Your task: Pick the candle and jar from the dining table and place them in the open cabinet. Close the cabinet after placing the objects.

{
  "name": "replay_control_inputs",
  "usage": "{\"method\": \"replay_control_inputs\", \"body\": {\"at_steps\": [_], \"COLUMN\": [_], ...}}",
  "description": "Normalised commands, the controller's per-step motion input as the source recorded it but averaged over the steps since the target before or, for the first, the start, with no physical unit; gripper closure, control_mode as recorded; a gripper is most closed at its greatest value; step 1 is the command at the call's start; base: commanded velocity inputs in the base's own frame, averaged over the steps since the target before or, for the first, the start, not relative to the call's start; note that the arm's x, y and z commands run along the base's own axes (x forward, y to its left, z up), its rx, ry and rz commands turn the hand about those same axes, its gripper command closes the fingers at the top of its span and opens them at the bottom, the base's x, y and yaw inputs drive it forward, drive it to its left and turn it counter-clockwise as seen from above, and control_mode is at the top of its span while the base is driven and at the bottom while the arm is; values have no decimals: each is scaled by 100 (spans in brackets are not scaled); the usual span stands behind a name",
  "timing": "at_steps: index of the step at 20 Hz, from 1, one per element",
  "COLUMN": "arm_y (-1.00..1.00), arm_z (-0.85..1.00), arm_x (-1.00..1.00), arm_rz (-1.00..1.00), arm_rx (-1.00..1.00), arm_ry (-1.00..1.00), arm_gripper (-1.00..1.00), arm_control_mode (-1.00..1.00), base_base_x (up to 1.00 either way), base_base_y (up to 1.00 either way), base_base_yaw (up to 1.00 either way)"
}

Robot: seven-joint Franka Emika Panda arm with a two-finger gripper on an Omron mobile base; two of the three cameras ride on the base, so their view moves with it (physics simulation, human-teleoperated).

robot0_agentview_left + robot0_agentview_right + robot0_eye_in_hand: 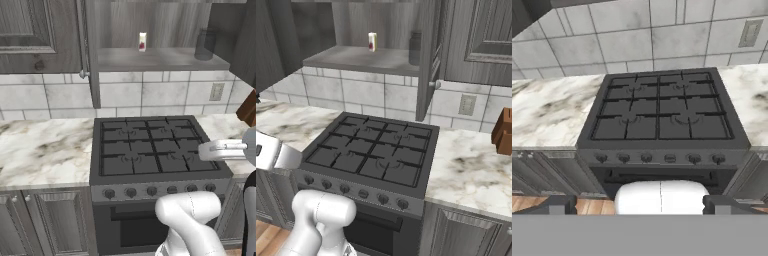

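My tool (640, 206) hangs empty with jaws wide, facing the stove (155, 150). The jar (204, 45) already stands on the cabinet (160, 59) shelf above the stove, right of the small candle (142, 42). I judge shutting the doors comes next.

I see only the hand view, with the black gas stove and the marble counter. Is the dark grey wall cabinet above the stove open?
Observer: Yes. The dark grey wood wall cabinet above the black gas stove stands open, doors swung aside.
Operator: Is something on its shelf?
Observer: The translucent grey glass jar stands upright at the right end of the plain grey shelf.
Operator: Anything else there?
Observer: A small white candle with a red mark stands near the middle, apart from the jar.
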Motion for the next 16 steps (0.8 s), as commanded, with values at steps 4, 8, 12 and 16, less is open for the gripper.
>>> {"method": "replay_control_inputs", "body": {"at_steps": [4, 8, 12, 16], "arm_y": [0, -4, -1, 0], "arm_z": [-27, -18, -17, -14], "arm_x": [0, 0, 0, 8], "arm_rz": [-5, -1, 0, 0], "arm_rx": [5, 4, 3, 1], "arm_ry": [5, 5, 8, 9], "arm_gripper": [-100, -100, -100, -100], "arm_control_mode": [-100, -100, -100, -100], "base_base_x": [0, 0, 0, 0], "base_base_y": [0, 0, 0, 0], "base_base_yaw": [0, 0, 0, 0]}}
